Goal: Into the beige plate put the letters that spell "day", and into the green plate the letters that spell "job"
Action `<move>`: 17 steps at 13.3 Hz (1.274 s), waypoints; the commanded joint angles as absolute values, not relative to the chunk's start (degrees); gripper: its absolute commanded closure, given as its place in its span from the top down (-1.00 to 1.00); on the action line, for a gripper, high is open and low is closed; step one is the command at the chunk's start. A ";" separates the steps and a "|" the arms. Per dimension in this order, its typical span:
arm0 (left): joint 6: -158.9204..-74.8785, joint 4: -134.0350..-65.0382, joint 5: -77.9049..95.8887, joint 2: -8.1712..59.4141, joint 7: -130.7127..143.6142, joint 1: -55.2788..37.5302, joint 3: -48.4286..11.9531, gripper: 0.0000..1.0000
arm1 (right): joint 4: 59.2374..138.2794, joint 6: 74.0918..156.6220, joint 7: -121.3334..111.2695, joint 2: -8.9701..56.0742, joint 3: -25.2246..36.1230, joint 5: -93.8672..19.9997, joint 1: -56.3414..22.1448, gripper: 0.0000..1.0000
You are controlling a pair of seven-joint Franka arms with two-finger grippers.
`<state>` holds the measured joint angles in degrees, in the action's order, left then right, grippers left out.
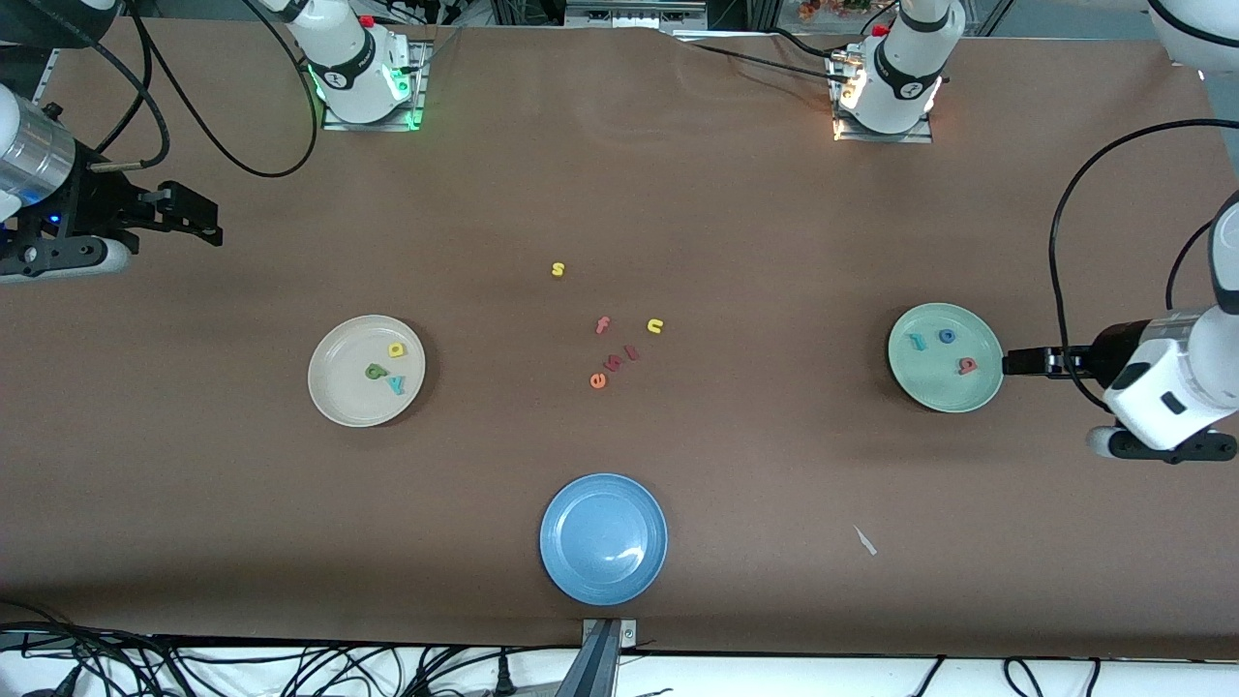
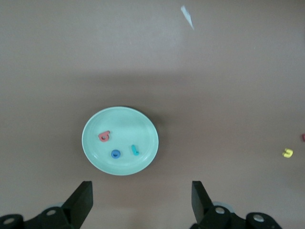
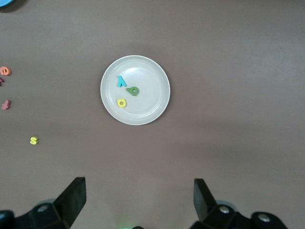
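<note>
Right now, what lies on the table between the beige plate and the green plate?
In the front view, loose letters lie between the beige plate and green plate: pink f, yellow n, orange e.

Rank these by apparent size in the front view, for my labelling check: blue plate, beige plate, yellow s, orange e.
1. blue plate, though it lies nearest the camera.
2. beige plate.
3. orange e and yellow s: too alike to rank.

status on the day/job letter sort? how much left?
Looks done. The beige plate holds the green d, teal y and yellow a. The green plate holds the teal j, blue o and red b. Nothing in hand: left claw and right claw are open, empty.
</note>
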<state>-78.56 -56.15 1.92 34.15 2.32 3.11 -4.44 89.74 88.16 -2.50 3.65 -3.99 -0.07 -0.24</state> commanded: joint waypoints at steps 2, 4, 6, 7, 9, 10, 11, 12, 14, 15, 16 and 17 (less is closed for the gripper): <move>-97.06 -82.02 3.69 19.02 1.06 1.58 -1.84 0.87 | 87.63 86.31 -2.81 4.40 -4.57 0.97 -0.44 1.00; -102.29 -89.27 3.60 14.78 -2.35 1.93 -2.11 0.87 | 87.63 86.74 -2.90 4.48 -4.57 1.23 -0.44 1.00; -102.39 -89.83 3.60 14.33 -5.09 2.11 -2.11 0.91 | 87.63 86.92 -2.81 4.83 -4.57 1.40 -0.53 1.00; -102.31 -89.56 3.60 14.59 -5.45 2.11 -2.11 0.98 | 87.63 86.84 -2.90 4.83 -4.57 1.93 -0.44 1.00; -102.22 -88.16 3.60 15.03 -4.49 1.85 -2.11 1.00 | 87.63 86.49 -3.16 4.83 -4.40 3.25 -0.26 1.00; -102.04 -87.98 3.69 15.03 -4.48 1.93 -2.11 1.00 | 87.63 86.48 -3.25 4.75 -4.31 3.16 -0.18 1.00; -101.95 -87.89 3.60 15.03 -4.48 1.93 -2.02 1.00 | 87.63 86.48 -3.16 4.83 -4.31 2.99 -0.18 1.00; -102.04 -87.80 3.60 15.03 -4.48 1.85 -2.02 1.00 | 87.63 86.48 -3.08 4.83 -4.31 2.81 -0.18 1.00; -101.95 -87.19 3.60 15.03 -4.48 1.93 -1.93 1.00 | 87.63 86.57 -3.08 4.83 -4.31 2.72 -0.18 1.00; -101.61 -86.23 3.60 15.03 -4.48 2.11 -1.85 1.00 | 87.63 86.57 -3.08 4.92 -4.31 2.72 -0.18 1.00; -101.17 -86.13 3.69 14.94 -4.66 2.20 -1.67 1.00 | 87.63 86.57 -3.08 4.92 -4.31 2.72 -0.18 1.00; -101.16 -86.13 3.69 14.94 -4.66 2.28 -1.67 1.00 | 87.63 86.66 -3.08 4.92 -4.31 2.72 -0.18 1.00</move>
